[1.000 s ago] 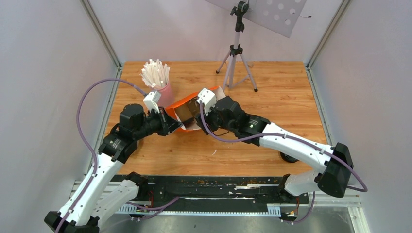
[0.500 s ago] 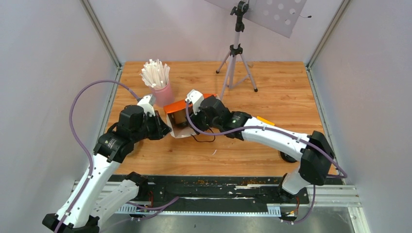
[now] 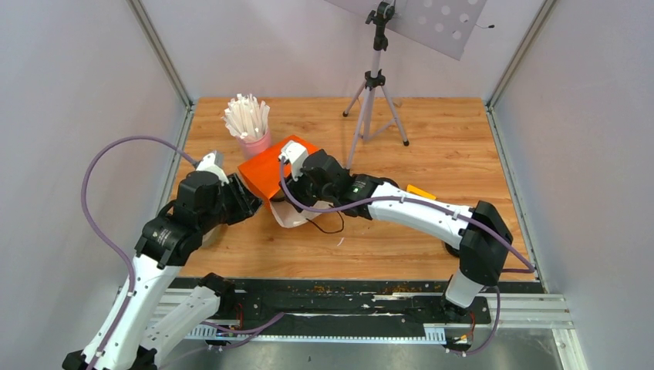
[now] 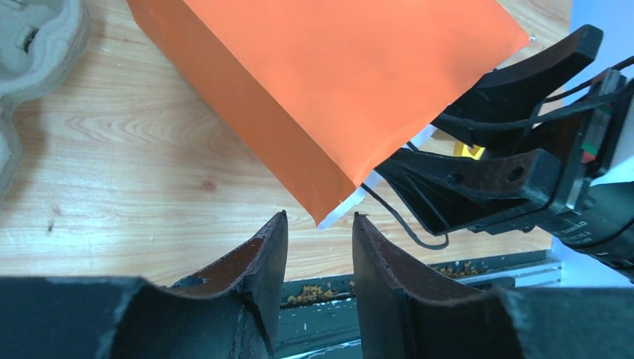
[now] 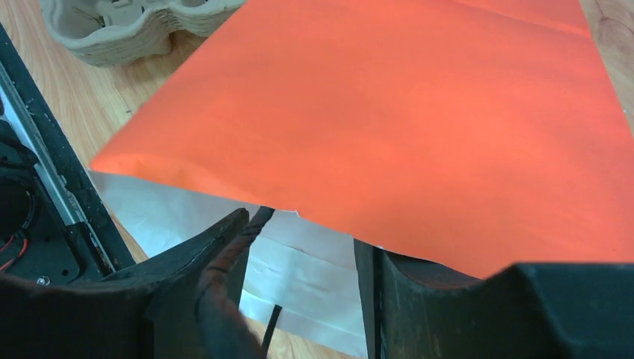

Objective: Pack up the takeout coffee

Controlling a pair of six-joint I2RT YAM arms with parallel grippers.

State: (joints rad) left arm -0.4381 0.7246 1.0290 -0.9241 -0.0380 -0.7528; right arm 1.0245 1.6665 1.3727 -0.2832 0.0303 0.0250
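Note:
The takeout coffee is partly in view inside the bag. An orange paper bag [image 3: 264, 171] with a white inside [image 3: 288, 216] lies tilted on the wooden table, its mouth towards the near edge. My left gripper [image 3: 253, 202] is open. Its fingertips [image 4: 318, 218] sit just short of the bag's lower corner [image 4: 336, 82] and touch nothing. My right gripper [image 3: 284, 193] is at the bag's mouth with its jaws apart [image 5: 303, 228]. The orange wall [image 5: 419, 112] lies over its right finger, white paper shows in the gap, and a black cord handle runs beside its left finger.
A pink cup of white sticks [image 3: 251, 127] stands just behind the bag. A grey-brown pulp tray [image 4: 37, 45] [image 5: 127, 30] lies left of the bag. A camera tripod [image 3: 375, 92] stands at the back. A small yellow piece [image 3: 420, 191] lies beside the right arm.
My left gripper has opened, let go of the bag and drawn back to the left. The bag has tipped over leftward, orange side up. My right arm has followed it to the left.

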